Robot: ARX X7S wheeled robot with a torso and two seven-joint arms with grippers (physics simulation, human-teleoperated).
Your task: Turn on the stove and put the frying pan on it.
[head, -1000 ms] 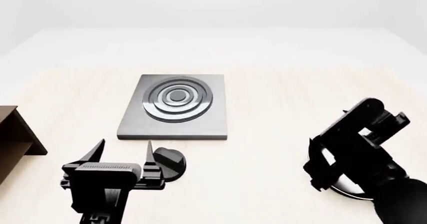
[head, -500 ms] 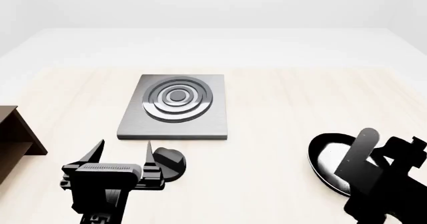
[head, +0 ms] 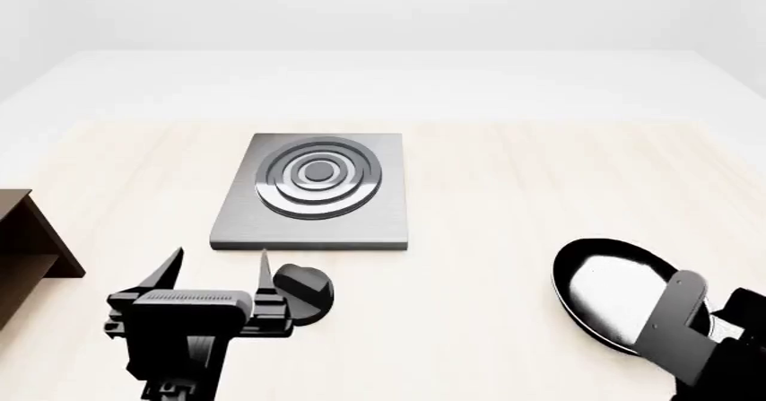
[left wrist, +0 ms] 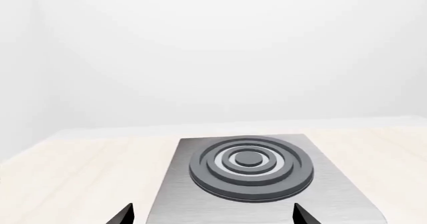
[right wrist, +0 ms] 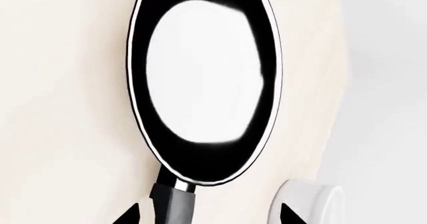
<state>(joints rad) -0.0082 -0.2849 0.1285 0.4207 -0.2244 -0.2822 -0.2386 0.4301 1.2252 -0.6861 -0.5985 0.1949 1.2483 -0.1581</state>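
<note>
Counter [head: 503, 195] carries stove [head: 314, 190] centre, bare. Frying pan [head: 611, 298] rests on counter at right, well apart. Knob [head: 301, 290] just beside stove's near edge. Left gripper [head: 215, 266] jaws spread beside knob. Right gripper [right wrist: 207, 215] jaws spread astride pan handle [right wrist: 172, 201].

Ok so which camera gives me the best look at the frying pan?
The right wrist view: the frying pan fills it, showing the rim, pale inside and start of the handle. The head view shows the pan partly hidden by the right arm. The left wrist view doesn't show it.
</note>
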